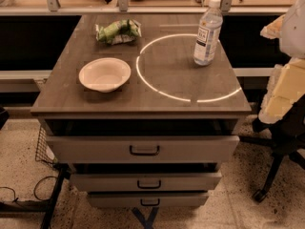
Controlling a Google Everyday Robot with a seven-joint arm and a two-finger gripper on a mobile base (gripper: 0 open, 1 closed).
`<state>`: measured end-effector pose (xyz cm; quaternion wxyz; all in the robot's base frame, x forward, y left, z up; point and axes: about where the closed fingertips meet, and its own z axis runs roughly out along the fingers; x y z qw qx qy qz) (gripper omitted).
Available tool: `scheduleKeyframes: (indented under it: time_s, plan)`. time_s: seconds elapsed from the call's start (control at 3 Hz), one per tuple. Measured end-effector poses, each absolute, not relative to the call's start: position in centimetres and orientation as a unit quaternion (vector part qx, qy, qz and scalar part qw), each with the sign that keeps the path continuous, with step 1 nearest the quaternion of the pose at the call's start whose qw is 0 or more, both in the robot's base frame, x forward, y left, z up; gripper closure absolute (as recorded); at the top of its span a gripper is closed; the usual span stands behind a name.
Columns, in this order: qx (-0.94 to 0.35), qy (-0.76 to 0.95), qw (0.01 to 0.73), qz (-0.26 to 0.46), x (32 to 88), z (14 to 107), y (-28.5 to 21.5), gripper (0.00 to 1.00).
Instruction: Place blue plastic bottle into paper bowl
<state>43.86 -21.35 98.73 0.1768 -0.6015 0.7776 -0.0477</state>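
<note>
The blue plastic bottle (208, 32) stands upright at the back right of the grey cabinet top (143, 99); it is clear with a white cap and a white label. The paper bowl (104, 74) sits empty on the left part of the top, well apart from the bottle. My gripper is partly in view. A white rounded shape (294, 25) at the right edge may be part of my arm.
A green and white snack bag (118, 31) lies at the back left. A bright ring of reflected light (143, 75) crosses the top. Drawers (143, 149) stick out below. A black chair stands to the right. A shelf rail runs behind.
</note>
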Motion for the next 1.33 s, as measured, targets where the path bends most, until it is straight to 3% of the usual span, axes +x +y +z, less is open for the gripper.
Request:
scheduleKeyframes:
  time_s: [0.67,1.33]
  plan:
    - [-0.574,0.788,0.217,-0.038,45.5,98.3,-21.7,0.00]
    - [-0.475,0.799,0.369,0.024,51.5,96.9,-24.2,0.00]
